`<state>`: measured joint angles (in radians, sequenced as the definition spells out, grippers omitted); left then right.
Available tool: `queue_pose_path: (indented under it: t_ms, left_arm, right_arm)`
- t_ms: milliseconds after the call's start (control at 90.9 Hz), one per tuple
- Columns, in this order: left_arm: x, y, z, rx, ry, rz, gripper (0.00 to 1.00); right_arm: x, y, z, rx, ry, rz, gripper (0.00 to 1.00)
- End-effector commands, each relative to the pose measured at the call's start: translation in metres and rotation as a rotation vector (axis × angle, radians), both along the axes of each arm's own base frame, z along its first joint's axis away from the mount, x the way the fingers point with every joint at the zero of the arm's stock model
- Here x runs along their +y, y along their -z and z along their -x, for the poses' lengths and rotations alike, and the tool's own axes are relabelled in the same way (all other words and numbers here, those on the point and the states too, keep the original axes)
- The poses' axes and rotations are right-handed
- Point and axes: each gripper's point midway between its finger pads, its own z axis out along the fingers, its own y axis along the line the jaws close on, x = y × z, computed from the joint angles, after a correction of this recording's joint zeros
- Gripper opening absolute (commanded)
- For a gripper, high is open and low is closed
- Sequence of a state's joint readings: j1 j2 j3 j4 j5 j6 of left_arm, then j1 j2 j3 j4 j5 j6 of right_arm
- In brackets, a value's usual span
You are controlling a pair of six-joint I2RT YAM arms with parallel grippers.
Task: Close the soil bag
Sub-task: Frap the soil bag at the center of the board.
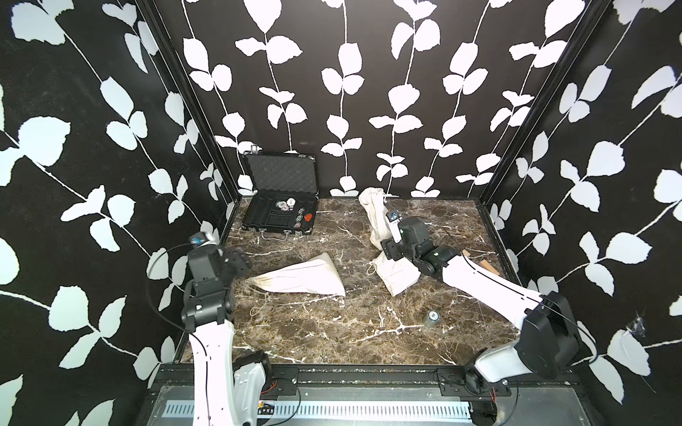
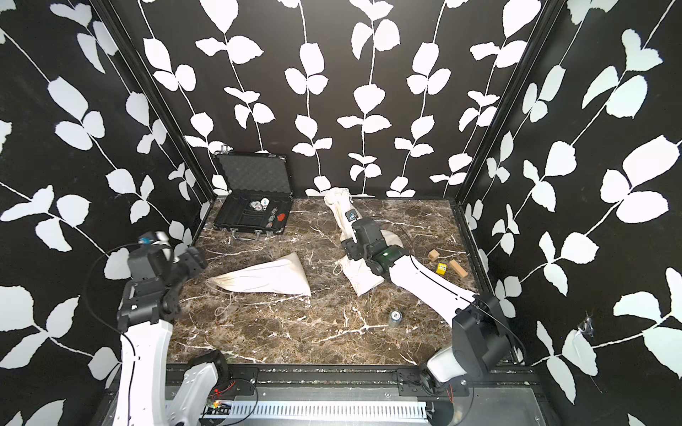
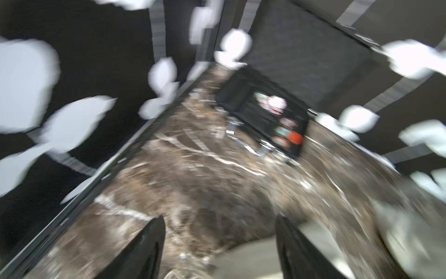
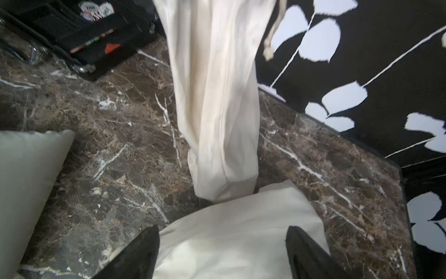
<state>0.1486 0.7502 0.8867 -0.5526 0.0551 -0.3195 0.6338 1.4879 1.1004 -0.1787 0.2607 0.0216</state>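
Cream cloth soil bag (image 1: 306,280) flat on marble tabletop (image 1: 332,332), gathered mouth toward left pincer (image 3: 220,246), released and empty nearby. Right pincer (image 4: 222,251) likewise released, jaws wide above second cloth bag (image 4: 241,229) beside upright third bag (image 4: 217,96).

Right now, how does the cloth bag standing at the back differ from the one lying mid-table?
The standing bag rises tall by the back wall; the lying bag rests flat. The standing bag's cord dangles; the lying bag's trails across the marble table. Both are off-white drawstring cloth.
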Motion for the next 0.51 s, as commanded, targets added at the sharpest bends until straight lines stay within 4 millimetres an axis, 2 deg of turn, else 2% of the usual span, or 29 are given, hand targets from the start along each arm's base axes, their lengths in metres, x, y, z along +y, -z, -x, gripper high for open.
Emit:
queue_pose_path:
  t_ms: [0,66,88,99,143,231,330,418,451,495]
  left_arm:
    - [-0.078,-0.006,-0.005,-0.026,0.3,-0.005,0.82]
    - [-0.131,0.002,-0.006,-0.025,0.464,-0.022,0.87]
    - [-0.144,0.005,-0.007,-0.024,0.496,-0.032,0.88]
    - [-0.143,0.005,-0.01,-0.027,0.489,-0.038,0.88]
    - [-0.181,0.014,-0.009,-0.016,0.595,-0.063,0.89]
    - [-0.236,0.034,-0.011,0.018,0.737,-0.113,0.89]
    - [-0.274,0.06,-0.021,0.051,0.82,-0.12,0.89]
    - [-0.296,0.085,-0.035,0.08,0.855,-0.117,0.87]
    - [-0.312,0.097,-0.032,0.102,0.899,-0.117,0.86]
    - [-0.323,0.109,-0.034,0.124,0.927,-0.122,0.85]
  right_arm:
    - [-0.013,0.027,0.016,0.096,0.043,0.018,0.85]
    - [-0.024,0.037,0.025,0.124,0.066,0.046,0.85]
    - [-0.027,0.038,0.028,0.13,0.073,0.05,0.85]
    - [-0.029,0.039,0.029,0.133,0.078,0.054,0.85]
    - [-0.035,0.042,0.035,0.137,0.089,0.06,0.85]
    - [-0.046,0.04,0.043,0.125,0.118,0.055,0.87]
    - [-0.054,0.044,0.05,0.12,0.139,0.044,0.87]
    - [-0.056,0.049,0.055,0.123,0.148,0.024,0.87]
    - [-0.057,0.052,0.057,0.127,0.152,0.021,0.87]
    - [-0.059,0.056,0.059,0.133,0.156,0.017,0.87]
